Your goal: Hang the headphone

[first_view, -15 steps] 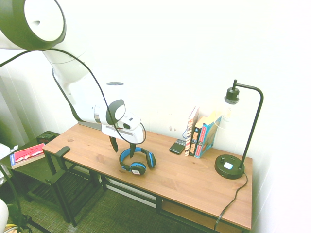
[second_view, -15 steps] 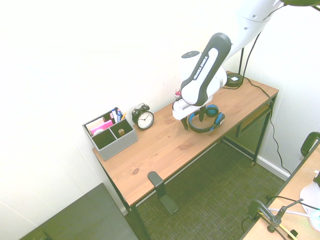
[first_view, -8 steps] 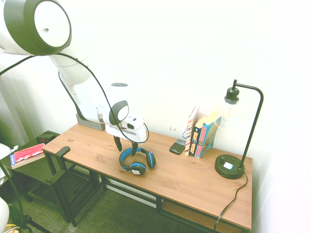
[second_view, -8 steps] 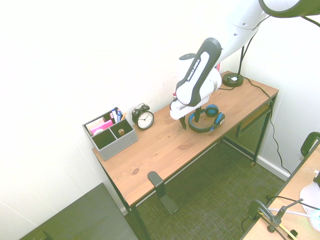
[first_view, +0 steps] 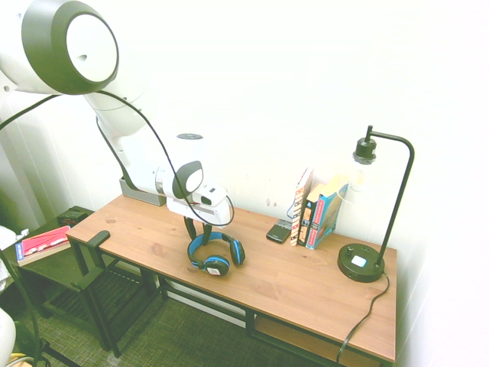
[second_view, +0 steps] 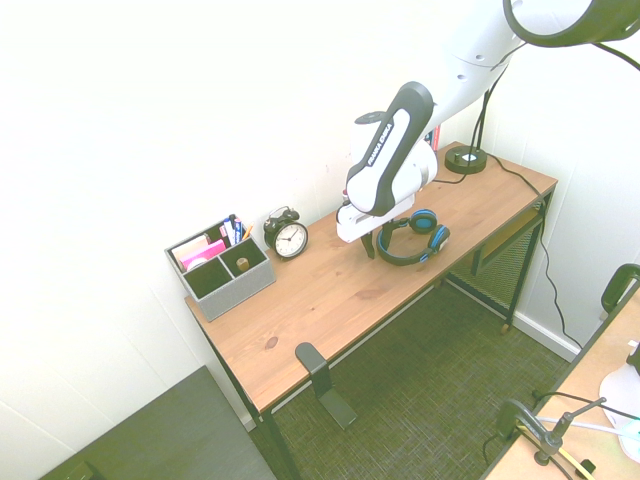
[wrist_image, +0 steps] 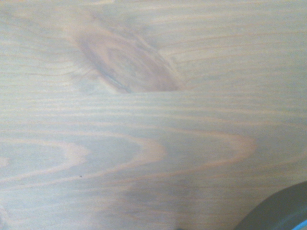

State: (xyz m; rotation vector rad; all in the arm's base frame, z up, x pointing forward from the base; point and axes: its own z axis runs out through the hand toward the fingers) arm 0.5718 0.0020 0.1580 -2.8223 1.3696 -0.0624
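The headphone [first_view: 216,255] lies flat on the wooden desk [first_view: 290,279], with a bright blue headband and black ear cups. It also shows in the second exterior view as the headphone [second_view: 413,240]. My gripper [first_view: 199,230] is open and low over the desk, its fingers at the headband's arc on the side away from the lamp. The other side shows the gripper [second_view: 376,243] just beside the band; contact cannot be told. The wrist view shows wood grain and a dark curved edge [wrist_image: 280,208] with a blue sliver in one corner.
A black hook [first_view: 98,238] is clamped at the desk's end, far from the lamp. An alarm clock [second_view: 288,238] and a grey organiser [second_view: 220,270] stand by the wall. Books [first_view: 317,210], a phone [first_view: 278,231] and a black lamp [first_view: 365,261] fill the other end.
The arm has carried the gripper a little towards the wall and the headphone, bringing the open fingers down to the headband. The headphone has not moved.
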